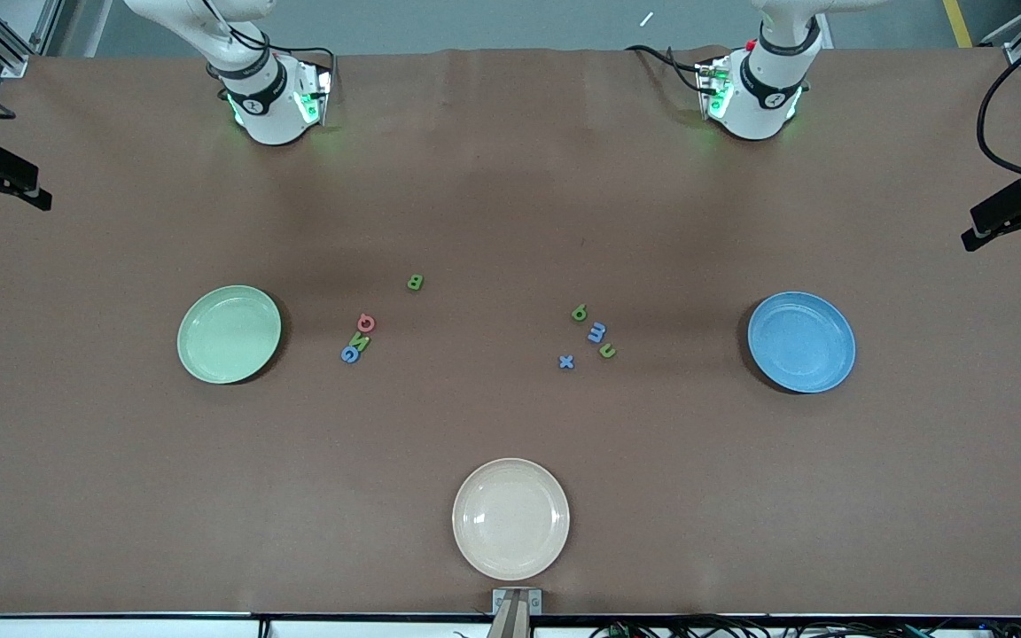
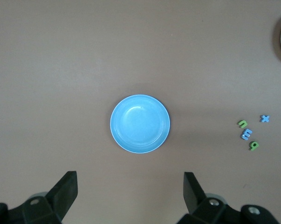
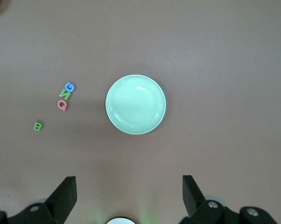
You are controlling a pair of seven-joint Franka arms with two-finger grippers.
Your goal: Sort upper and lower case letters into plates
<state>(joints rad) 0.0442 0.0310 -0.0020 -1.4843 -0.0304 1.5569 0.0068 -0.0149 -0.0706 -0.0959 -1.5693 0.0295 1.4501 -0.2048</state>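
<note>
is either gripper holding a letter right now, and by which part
Nothing is held. The left gripper hangs over the blue plate and the right gripper over the green plate, both with jaws open and empty. All the letters lie on the table.

On the tabletop (image 1: pixel 510 195), two clusters of letters (image 1: pixel 357 338) lie between the green plate (image 1: pixel 229 334) and the blue plate (image 1: pixel 801 342). A cream plate (image 1: pixel 510 518) sits nearer the camera than the letters.
</note>
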